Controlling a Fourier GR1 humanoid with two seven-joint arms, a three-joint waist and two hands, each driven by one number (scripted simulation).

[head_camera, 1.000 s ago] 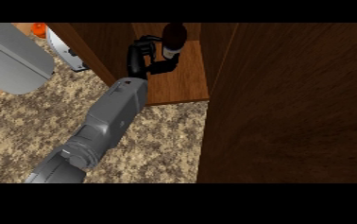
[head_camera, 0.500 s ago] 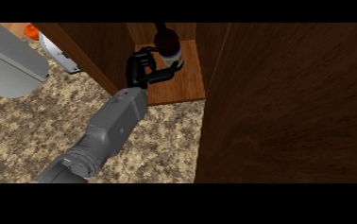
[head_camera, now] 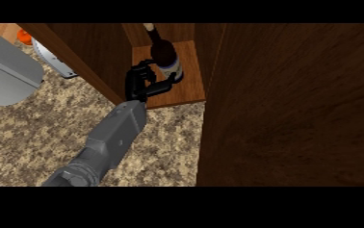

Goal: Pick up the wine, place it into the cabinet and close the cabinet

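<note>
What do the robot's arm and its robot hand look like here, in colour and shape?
Only one arm shows. Its forearm is grey and boxy, with flat faces, and ends in a rounder grey part near the view's lower edge. The robot hand is black, with slim fingers and a thumb. No cables or markings show.

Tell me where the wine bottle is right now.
In the head view, upper centre: the wine bottle is inside the cabinet, over its shelf, with the left hand curled round its lower part.
</note>
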